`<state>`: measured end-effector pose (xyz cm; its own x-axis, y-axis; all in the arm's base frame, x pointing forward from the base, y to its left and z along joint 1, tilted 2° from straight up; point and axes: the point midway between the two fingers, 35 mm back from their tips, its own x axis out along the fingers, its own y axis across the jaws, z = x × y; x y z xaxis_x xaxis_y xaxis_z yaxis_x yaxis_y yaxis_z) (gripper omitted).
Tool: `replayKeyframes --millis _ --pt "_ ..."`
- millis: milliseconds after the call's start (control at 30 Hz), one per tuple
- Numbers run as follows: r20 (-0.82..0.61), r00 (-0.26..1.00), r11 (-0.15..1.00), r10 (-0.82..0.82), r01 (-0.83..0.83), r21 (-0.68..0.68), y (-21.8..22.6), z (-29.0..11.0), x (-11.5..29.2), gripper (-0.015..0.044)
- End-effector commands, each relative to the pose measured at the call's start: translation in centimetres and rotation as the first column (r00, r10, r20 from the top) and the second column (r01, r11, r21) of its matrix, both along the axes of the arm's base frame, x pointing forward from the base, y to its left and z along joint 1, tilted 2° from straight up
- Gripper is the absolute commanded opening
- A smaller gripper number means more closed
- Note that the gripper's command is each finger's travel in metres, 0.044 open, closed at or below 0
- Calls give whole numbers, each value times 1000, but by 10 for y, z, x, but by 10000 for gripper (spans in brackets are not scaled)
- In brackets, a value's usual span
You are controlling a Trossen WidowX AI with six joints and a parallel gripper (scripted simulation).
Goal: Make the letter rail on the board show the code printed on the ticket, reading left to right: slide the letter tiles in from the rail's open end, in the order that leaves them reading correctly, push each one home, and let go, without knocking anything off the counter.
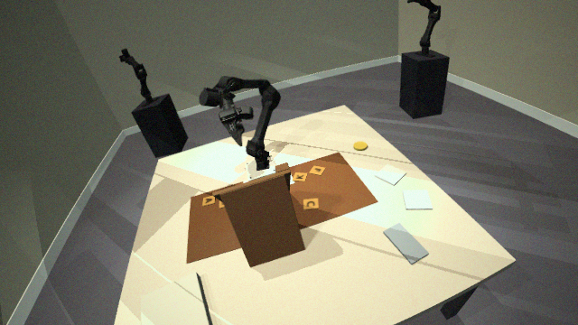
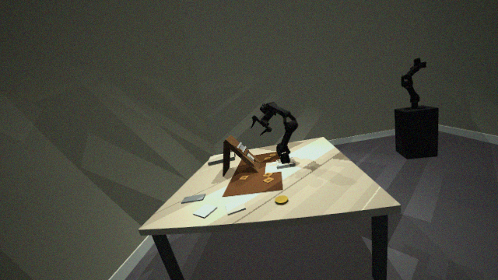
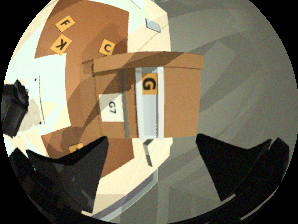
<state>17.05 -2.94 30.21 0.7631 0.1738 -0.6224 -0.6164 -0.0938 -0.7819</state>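
The sloped brown board point(image 1: 266, 221) point(image 3: 182, 100) carries a pale rail point(image 3: 149, 116) and a ticket point(image 3: 111, 107) that reads G7. The G tile point(image 3: 149, 84) sits in the rail at its upper end in the wrist view; the rest of the rail is empty. On the brown mat point(image 1: 348, 185) lie an F tile point(image 1: 317, 171) point(image 3: 65, 23), a K tile point(image 1: 300, 177) point(image 3: 61, 44), a C tile point(image 1: 311, 204) point(image 3: 106, 47) and an A tile point(image 1: 208, 200). Another tile point(image 1: 221, 204) is mostly hidden by the board. My gripper point(image 2: 256, 131) point(image 3: 154, 140) is open and empty, raised above the board.
A yellow disc point(image 1: 360, 145) point(image 2: 282, 200), two white cards point(image 1: 391, 175) point(image 1: 417, 199) and a grey slab point(image 1: 405, 244) point(image 2: 194, 198) lie beyond the mat. A thin dark-edged panel point(image 1: 203, 298) lies behind the board. Other arms stand on separate black pedestals off the table.
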Motion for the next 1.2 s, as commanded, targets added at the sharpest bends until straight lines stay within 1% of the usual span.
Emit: replayKeyframes --millis 0,267,300,333,400,433,500,567,633,733,967,1167 --pt "16 1000 1000 19 -18 -20 3 -1 -3 440" --pt "16 1000 1000 19 -18 -20 3 -1 -3 440" --pt "9 1000 1000 7 -6 -8 1 -2 -2 414" --pt "-13 999 999 -29 29 28 -2 -4 0 387" --pt "-100 983 974 -156 170 151 -14 -15 6 340" --pt "-153 963 945 -221 251 210 -21 -21 9 340" --pt "-265 902 858 -340 413 305 -34 -34 15 340" --pt "-380 813 735 -440 570 368 -46 -47 20 340" --pt "-493 700 581 -516 709 398 -57 -61 24 340" --pt "-647 493 308 -582 869 386 -74 -82 29 340" --pt "-782 226 -35 -581 953 301 -90 -108 33 340" --pt "-856 -13 -333 -516 924 187 -103 -131 35 340"
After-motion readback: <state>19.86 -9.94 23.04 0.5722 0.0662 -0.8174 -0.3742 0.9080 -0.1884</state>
